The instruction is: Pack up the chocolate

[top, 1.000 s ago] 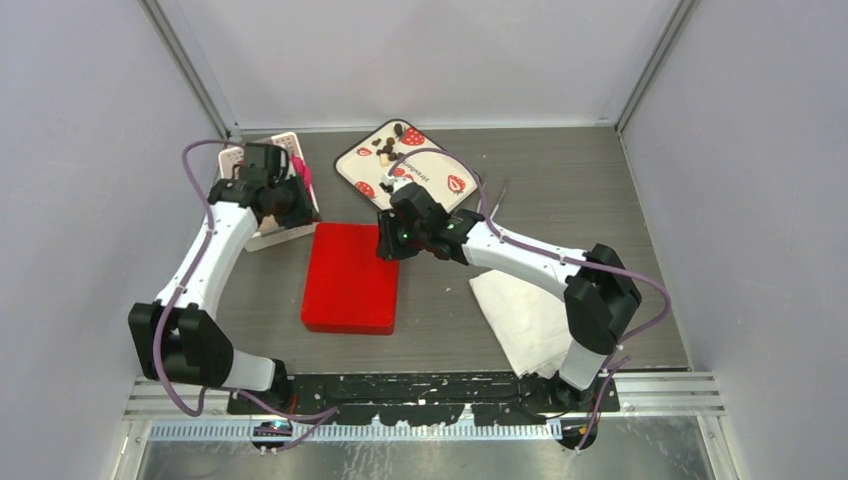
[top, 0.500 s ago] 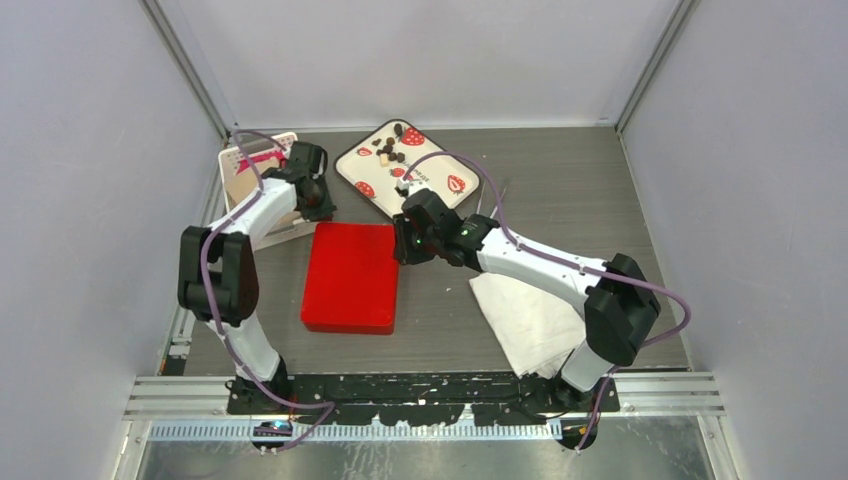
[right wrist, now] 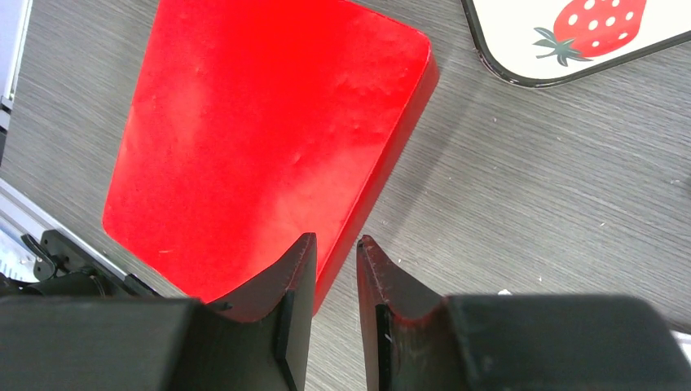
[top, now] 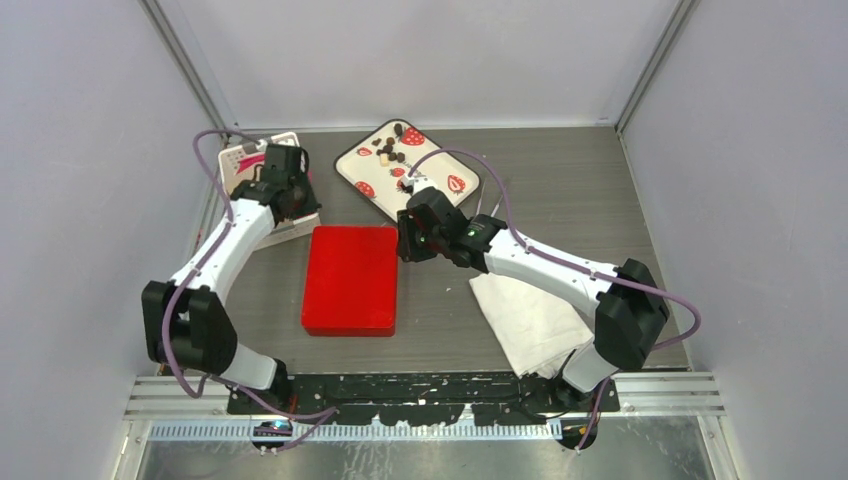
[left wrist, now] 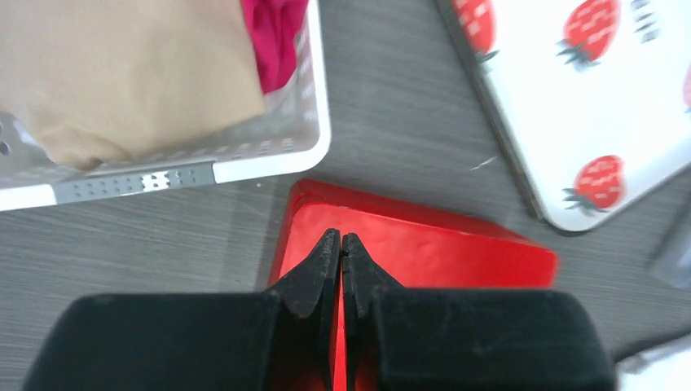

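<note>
Though most are dark, tiny chocolate (top: 391, 151), some pale

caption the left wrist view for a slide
Left hand, shut and empty, facing a red box, with a white basket and strawberry tray beyond.

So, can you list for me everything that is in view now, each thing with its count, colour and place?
chocolates: several, mostly dark brown, a few pale, on the tray's far part
tray: one, white with red strawberries, far middle of the table
box: one, red, closed, table centre
basket: one, white, far left
paper: one, beige, in the basket
pink cloth: one, in the basket
napkin: one, white, near right
table: one, grey wood grain
left arm: white and black, reaching to the basket
right arm: white and black, reaching to the box's far right corner
left hand: black, shut, empty
right hand: black, slightly open, empty
</note>
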